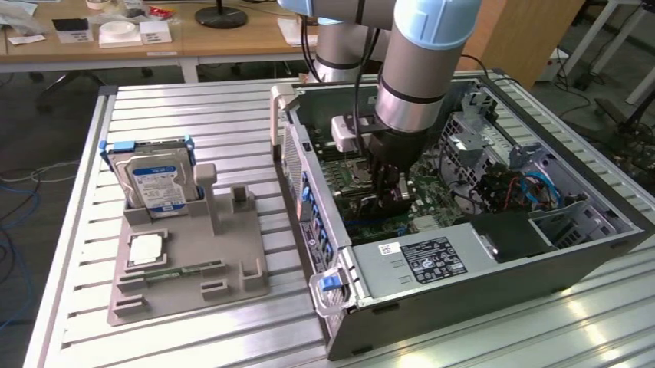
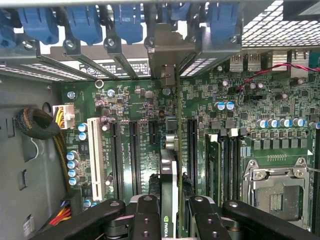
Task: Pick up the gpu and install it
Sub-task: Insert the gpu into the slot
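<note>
Slots (image 2: 134, 150) and blue latches (image 2: 80, 22) crowd the motherboard (image 2: 125, 100) inside the computer case (image 1: 461, 307), with memory sticks (image 2: 212, 160) just beside. The end effector (image 2: 172, 212) pinches the gpu (image 2: 170, 170) edge-on above the slots; its edge reads NVIDIA. A blue-labelled hard drive (image 1: 153, 184) stands in a holder on the worktop (image 1: 195, 115).
</note>
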`<action>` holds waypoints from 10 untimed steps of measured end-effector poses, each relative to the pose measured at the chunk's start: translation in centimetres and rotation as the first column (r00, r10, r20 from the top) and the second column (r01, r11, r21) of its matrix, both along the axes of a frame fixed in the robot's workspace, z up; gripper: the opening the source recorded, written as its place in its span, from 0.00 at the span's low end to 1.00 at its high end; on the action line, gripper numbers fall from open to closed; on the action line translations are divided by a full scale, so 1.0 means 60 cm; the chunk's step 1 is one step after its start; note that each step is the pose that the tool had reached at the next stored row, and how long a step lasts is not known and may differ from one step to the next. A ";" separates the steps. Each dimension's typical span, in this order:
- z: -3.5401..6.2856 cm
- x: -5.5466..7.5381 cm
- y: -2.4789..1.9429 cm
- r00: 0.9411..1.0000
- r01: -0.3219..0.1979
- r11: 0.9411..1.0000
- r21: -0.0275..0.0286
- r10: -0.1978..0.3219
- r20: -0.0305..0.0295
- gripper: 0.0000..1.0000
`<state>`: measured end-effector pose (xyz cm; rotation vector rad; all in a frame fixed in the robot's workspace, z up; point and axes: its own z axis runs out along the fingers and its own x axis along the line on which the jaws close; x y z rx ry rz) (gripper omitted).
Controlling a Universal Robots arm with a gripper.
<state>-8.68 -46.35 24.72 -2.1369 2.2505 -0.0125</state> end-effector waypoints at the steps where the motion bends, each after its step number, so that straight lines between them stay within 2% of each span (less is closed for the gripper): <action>1: 0.000 0.000 0.0002 1.000 0.000 1.000 0.000 0.000 0.000 0.27; 10: 0.004 0.000 0.0005 1.000 0.000 1.000 0.000 0.000 0.000 0.27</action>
